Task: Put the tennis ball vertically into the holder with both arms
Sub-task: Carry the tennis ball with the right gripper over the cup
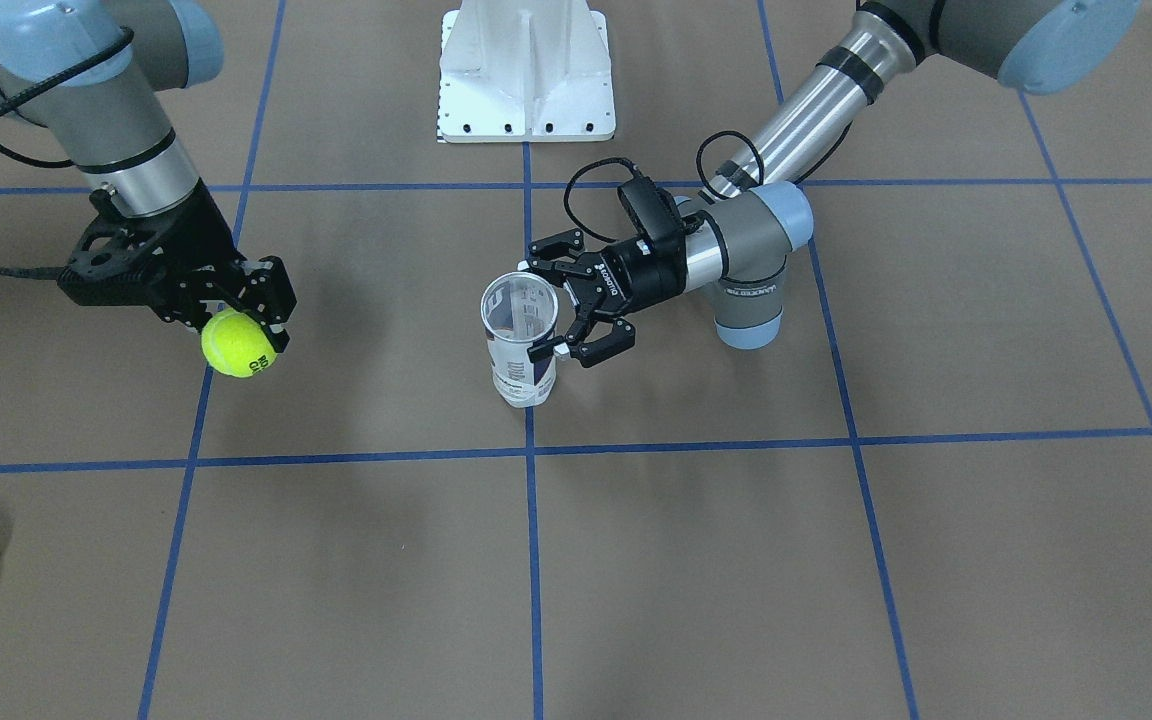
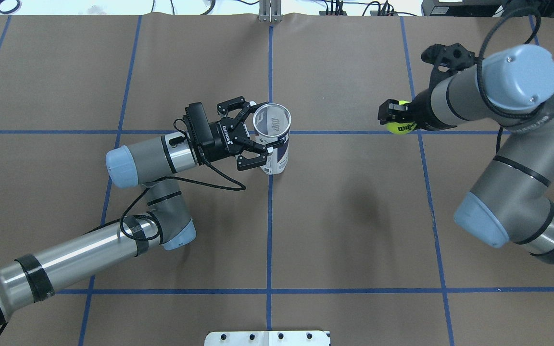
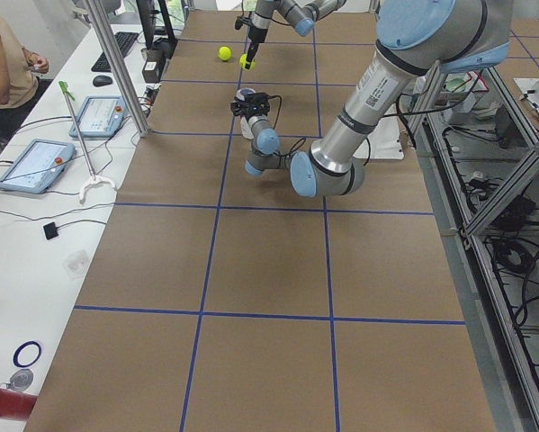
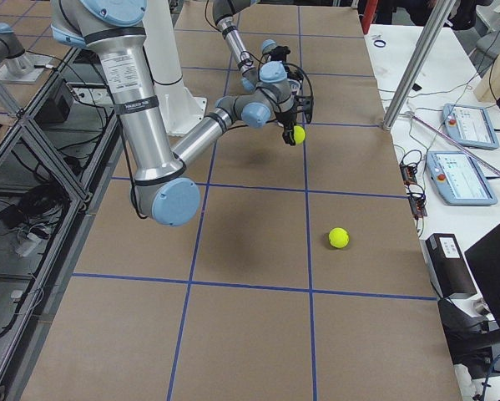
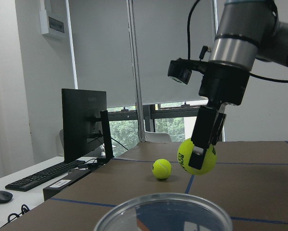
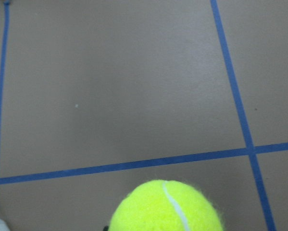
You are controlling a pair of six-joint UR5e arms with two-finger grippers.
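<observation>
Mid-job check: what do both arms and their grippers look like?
The left arm and right arm are silver-grey tubular links with light-blue joint caps and black bands. The left gripper and right gripper are black, two linkage fingers each; white lettering on the left one's body. Black cables run along both wrists.

Robotics lab — taped-grid table [image 2: 354, 216], teach pendants [image 3: 98, 115]

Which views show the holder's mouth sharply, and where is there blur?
Overhead exterior: holder mouth crisp, even light, soft shadows. Left wrist view: rim blurred at the bottom edge, the held tennis ball sharp. Right wrist view: ball cropped at the bottom, tape lines sharp.
</observation>
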